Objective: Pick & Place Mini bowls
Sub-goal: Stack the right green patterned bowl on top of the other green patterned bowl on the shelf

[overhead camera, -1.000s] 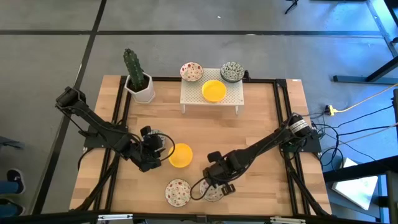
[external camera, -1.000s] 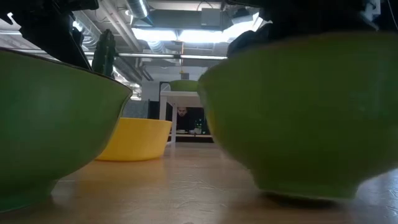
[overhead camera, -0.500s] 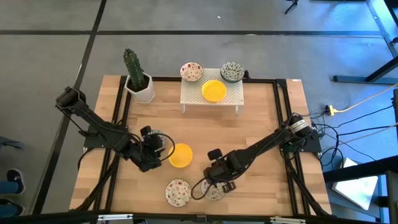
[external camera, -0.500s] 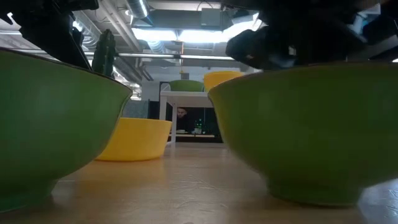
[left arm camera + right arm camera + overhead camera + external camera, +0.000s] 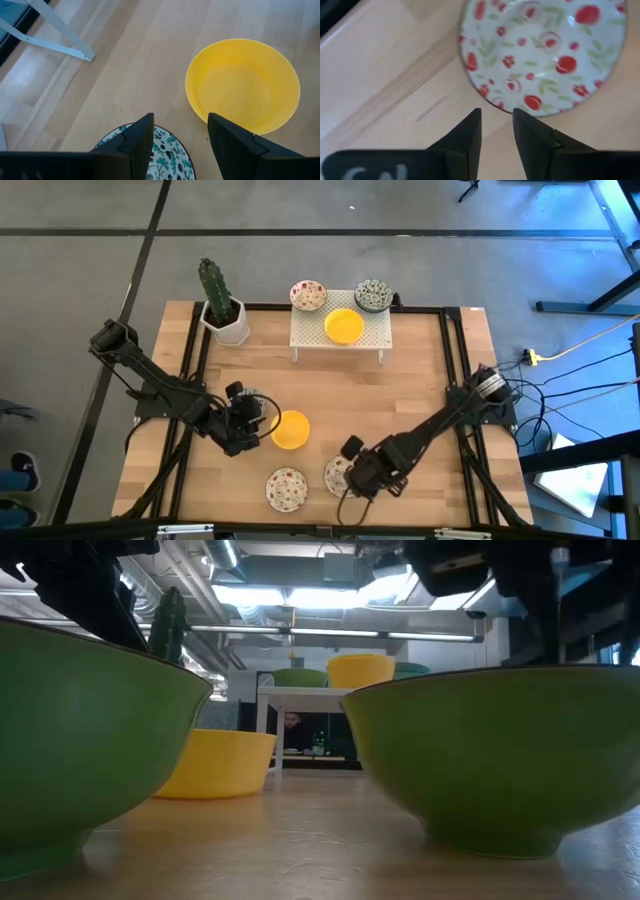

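My right gripper [image 5: 358,479] [image 5: 496,114] hovers near the table's near edge with a narrow gap between its fingers. It is just off the rim of a white bowl with red flowers [image 5: 542,55] [image 5: 337,472] that stands flat on the wood. A second red-speckled bowl [image 5: 286,488] sits to its left. My left gripper [image 5: 246,421] [image 5: 180,122] is open above a white bowl with green pattern [image 5: 167,150], and a yellow bowl [image 5: 243,85] [image 5: 291,430] lies just beyond its fingertips. Three more mini bowls rest on the white stand [image 5: 340,330].
A potted cactus [image 5: 222,305] stands at the far left corner. The perforated stand near the far edge carries a red-speckled [image 5: 308,296], a yellow [image 5: 344,326] and a grey-green bowl [image 5: 374,295]. Bare wood lies across the table's middle and right. A black frame runs along the table's edges.
My right gripper has drawn back toward the table's near right and risen off the red-flowered bowl. That bowl was tilted a second ago; it now rests flat on its foot, still partly covered in the high view.
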